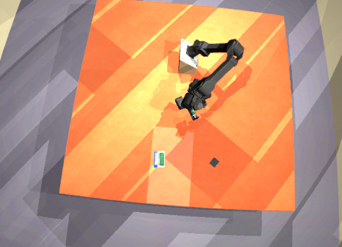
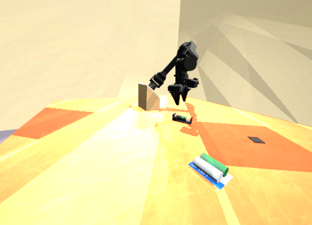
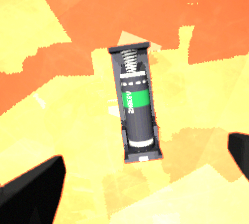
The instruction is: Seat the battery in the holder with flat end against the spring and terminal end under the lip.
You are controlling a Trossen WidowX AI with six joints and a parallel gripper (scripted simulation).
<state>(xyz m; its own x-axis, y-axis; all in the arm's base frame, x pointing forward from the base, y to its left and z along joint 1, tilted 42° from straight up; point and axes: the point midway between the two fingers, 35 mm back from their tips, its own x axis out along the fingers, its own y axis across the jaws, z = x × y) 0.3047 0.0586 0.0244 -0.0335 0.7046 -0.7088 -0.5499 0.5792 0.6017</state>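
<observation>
Battery in holder, gripper open above

One battery [image 1: 193,113] [image 2: 183,118] [image 3: 138,112], black with a green band, is seen lying lengthwise in one holder [image 2: 182,121] [image 3: 153,107]. One spring [image 3: 130,62] is seen at its banded end; the white-ringed end is pointed at the opposite end wall. In the wrist view, the long axis is run near vertical, spring end up, tilted slightly left. One gripper [image 2: 181,102] [image 3: 146,152] is held wide open above, nothing gripped. Two cylinders, one white [image 1: 156,158] [image 2: 207,169], one green [image 1: 161,158] [image 2: 214,164], and one dark square [image 1: 214,162] [image 2: 256,140] are noted well apart.
</observation>
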